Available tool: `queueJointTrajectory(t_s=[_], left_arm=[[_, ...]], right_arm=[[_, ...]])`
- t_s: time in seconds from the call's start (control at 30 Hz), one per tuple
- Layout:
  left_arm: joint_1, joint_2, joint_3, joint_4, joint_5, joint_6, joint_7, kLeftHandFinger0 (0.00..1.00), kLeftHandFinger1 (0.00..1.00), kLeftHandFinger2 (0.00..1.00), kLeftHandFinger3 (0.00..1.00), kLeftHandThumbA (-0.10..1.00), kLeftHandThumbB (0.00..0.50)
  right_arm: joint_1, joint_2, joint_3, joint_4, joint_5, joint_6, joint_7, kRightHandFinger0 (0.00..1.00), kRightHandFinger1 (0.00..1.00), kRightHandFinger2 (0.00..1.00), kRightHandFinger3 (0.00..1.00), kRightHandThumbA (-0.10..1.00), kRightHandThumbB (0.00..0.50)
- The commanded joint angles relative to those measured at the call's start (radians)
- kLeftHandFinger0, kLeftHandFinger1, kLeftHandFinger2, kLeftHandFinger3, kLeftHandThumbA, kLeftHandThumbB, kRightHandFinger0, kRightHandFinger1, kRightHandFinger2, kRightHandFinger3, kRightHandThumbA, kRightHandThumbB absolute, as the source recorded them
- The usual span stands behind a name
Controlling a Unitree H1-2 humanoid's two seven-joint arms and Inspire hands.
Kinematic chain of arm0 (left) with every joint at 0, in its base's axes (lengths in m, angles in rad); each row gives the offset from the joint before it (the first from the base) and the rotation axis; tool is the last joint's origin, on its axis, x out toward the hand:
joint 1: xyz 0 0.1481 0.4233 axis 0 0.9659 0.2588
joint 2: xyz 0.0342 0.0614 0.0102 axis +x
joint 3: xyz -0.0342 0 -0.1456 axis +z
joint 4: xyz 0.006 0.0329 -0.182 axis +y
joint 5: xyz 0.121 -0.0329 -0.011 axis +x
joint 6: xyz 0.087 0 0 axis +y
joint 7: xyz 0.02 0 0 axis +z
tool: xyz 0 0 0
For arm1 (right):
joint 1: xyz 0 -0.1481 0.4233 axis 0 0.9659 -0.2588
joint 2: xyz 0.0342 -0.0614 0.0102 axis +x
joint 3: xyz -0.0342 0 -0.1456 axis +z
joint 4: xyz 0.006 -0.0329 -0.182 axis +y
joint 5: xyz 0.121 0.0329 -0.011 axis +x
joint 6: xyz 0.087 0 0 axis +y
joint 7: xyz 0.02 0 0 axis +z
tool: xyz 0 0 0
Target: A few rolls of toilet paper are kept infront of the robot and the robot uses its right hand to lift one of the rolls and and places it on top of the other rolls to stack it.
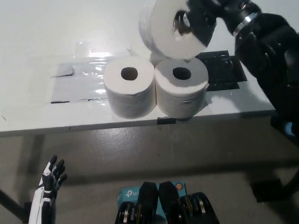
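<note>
My black right hand [201,13] is shut on a white toilet roll [166,28], holding it tilted in the air above the rolls standing on the white table [39,37]. Below it stand a front left roll [129,86] and a front right roll [182,87], both upright with their cores facing up. The held roll hides the back roll almost entirely. My white left hand [50,184] rests low at the lower left, below the table's edge, with fingers apart and nothing in it.
A black square patch [225,70] lies on the table right of the rolls. Clear plastic film over grey tape [74,77] lies to their left. The table's front edge [91,126] runs across the middle, with floor below.
</note>
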Motion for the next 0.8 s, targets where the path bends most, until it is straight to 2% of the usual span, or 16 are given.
queueJointTrajectory(t_s=[0.0,0.07,0.13,0.37,0.4,0.47,0.77], left_arm=[[0.002,0.006,0.0,-0.024,0.004,-0.019,0.006,1.0,1.0,1.0,1.0,1.0,0.072],[0.002,0.004,-0.002,-0.027,0.003,-0.016,0.005,1.0,1.0,1.0,1.0,1.0,0.077],[0.001,0.004,-0.002,-0.027,0.002,-0.016,0.005,1.0,1.0,1.0,1.0,1.0,0.09],[-0.002,0.009,-0.005,-0.035,0.007,-0.01,0.003,1.0,1.0,1.0,1.0,1.0,0.064],[-0.002,0.009,-0.005,-0.036,0.01,-0.01,0.005,1.0,1.0,1.0,1.0,1.0,0.061],[-0.003,0.01,-0.004,-0.031,0.011,-0.011,0.005,1.0,1.0,1.0,1.0,1.0,0.071],[-0.001,0.012,-0.007,-0.034,0.007,-0.006,0.0,1.0,1.0,1.0,1.0,1.0,0.053]], right_arm=[[-0.093,0.021,0.0,0.06,0.034,-0.052,0.026,0.0,0.09,0.42,0.29,0.26,0.0],[-0.1,0.032,0.003,0.091,0.035,-0.058,0.027,0.0,0.1,0.43,0.28,0.29,0.0],[-0.108,0.045,0.008,0.121,0.037,-0.063,0.03,0.0,0.15,0.48,0.34,0.33,0.0],[-0.121,0.065,0.018,0.197,0.028,-0.076,0.013,0.0,0.2,0.5,0.39,0.3,0.0],[-0.124,0.069,0.016,0.209,0.032,-0.073,0.019,0.0,0.23,0.51,0.42,0.33,0.0],[-0.129,0.073,0.015,0.226,0.035,-0.075,0.018,0.0,0.24,0.52,0.48,0.32,0.0],[-0.148,0.086,0.015,0.275,0.049,-0.08,0.031,0.0,0.22,0.53,0.6,0.31,0.0]])
